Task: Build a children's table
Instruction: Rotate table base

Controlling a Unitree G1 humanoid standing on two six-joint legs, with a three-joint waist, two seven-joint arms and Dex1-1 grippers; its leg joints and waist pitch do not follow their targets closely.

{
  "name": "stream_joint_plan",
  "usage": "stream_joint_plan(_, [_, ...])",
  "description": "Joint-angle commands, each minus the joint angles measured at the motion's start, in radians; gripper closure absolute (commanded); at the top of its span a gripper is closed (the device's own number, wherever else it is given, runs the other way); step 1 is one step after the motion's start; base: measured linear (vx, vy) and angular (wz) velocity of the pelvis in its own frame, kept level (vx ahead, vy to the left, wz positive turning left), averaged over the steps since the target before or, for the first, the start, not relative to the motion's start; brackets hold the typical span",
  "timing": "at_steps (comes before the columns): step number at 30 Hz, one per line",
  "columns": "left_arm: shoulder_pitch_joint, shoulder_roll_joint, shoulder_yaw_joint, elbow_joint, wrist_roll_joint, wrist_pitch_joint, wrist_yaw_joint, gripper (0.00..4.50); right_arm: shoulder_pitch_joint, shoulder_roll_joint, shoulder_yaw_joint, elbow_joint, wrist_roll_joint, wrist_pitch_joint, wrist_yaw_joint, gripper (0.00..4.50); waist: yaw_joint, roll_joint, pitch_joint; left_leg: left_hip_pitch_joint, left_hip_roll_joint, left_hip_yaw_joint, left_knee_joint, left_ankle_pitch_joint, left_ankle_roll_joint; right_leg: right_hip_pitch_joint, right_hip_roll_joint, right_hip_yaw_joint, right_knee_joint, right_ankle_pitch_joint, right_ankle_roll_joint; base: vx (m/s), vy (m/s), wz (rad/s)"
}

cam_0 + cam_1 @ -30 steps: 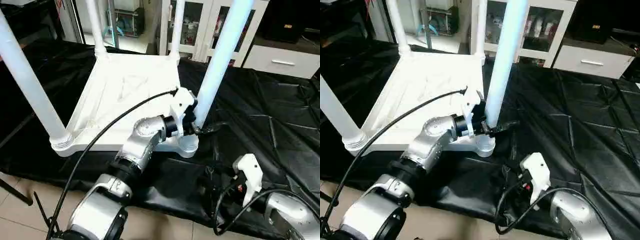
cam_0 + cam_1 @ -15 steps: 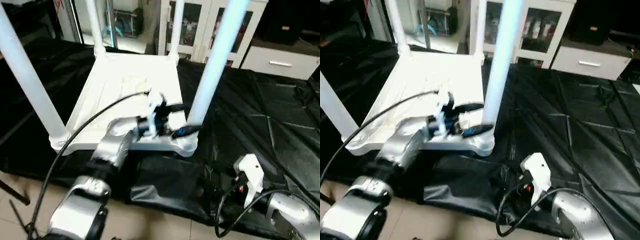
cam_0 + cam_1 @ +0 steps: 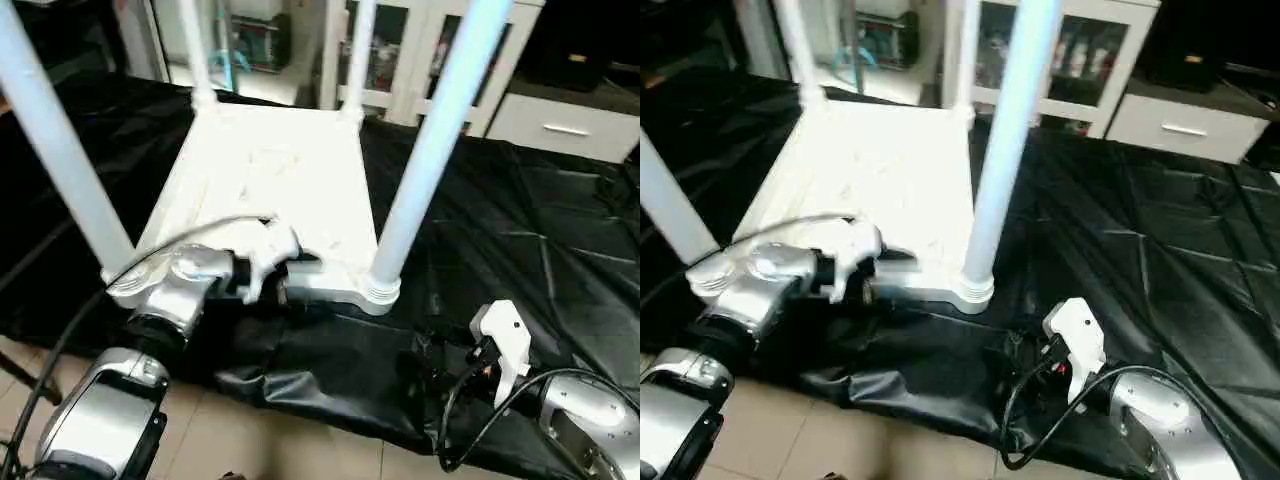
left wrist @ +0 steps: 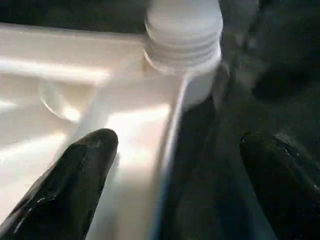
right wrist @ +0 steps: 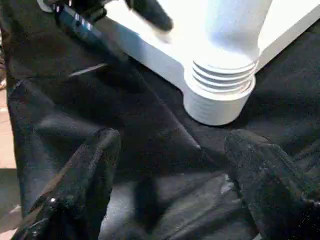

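Table: the tabletop (image 3: 270, 190) lies upside down on a black sheet (image 3: 520, 230), all four legs (image 3: 430, 150) standing up from its corner sockets.
Near leg: its threaded end sits in the corner socket (image 5: 220, 97), just ahead of both grippers.
Left gripper (image 4: 175, 175): fingers (image 4: 70, 180) spread apart, straddling the tabletop's near edge, one finger over the white underside, the other over the sheet; nothing clamped.
Right gripper (image 5: 170, 185): fingers (image 5: 75, 185) apart, empty, low over the sheet, short of the socket and not touching it.
Beyond: a white cabinet (image 3: 400, 60) with glass doors stands past the table's far legs.
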Motion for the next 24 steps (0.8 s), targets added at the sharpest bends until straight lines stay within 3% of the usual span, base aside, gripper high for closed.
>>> stream_joint_plan(1, [-0.037, -0.006, -0.002, 0.026, 0.022, -0.019, 0.005, 0.03, -0.011, -0.012, -0.032, 0.016, 0.001, -0.007, 0.001, 0.86, -0.001, 0.001, -0.054, 0.015, 0.036, -0.017, -0.087, -0.320, 0.006, 0.034, -0.043, 0.029, -0.064, -0.291, -0.189, 0.000, 0.000, 0.00])
stream_joint_plan(6, [-0.073, -0.023, 0.009, 0.086, 0.036, -0.018, 0.022, 0.45, -0.006, -0.020, -0.036, -0.003, 0.006, 0.001, -0.002, 0.86, 0.004, 0.001, -0.054, 0.017, 0.037, -0.017, -0.087, -0.331, 0.006, 0.034, -0.044, 0.027, -0.065, -0.292, -0.202, 0.000, 0.000, 0.00])
stream_joint_plan(15, [-0.118, -0.041, 0.019, 0.159, 0.045, -0.029, 0.022, 1.29, -0.004, -0.028, -0.035, -0.004, 0.002, 0.000, 0.006, 0.86, 0.004, 0.001, -0.052, 0.015, 0.037, -0.021, -0.088, -0.349, 0.005, 0.035, -0.047, 0.026, -0.070, -0.345, -0.187, 0.000, 0.000, 0.00])
stream_joint_plan(16, [-0.121, -0.042, 0.021, 0.162, 0.044, -0.029, 0.017, 1.35, -0.003, -0.028, -0.035, -0.005, 0.003, 0.000, 0.006, 0.86, 0.005, 0.006, -0.052, 0.016, 0.037, -0.021, -0.089, -0.351, 0.004, 0.033, -0.046, 0.026, -0.071, -0.343, -0.189, 0.000, 0.000, 0.00])
stream_joint_plan(24, [-0.151, -0.052, -0.006, 0.198, 0.082, -0.051, -0.023, 1.94, 0.008, -0.037, -0.037, -0.007, 0.000, -0.004, 0.011, 0.86, 0.005, 0.003, -0.055, 0.014, 0.037, -0.020, -0.087, -0.324, 0.012, 0.038, -0.047, 0.026, -0.065, -0.283, -0.208, 0.000, 0.000, 0.00])
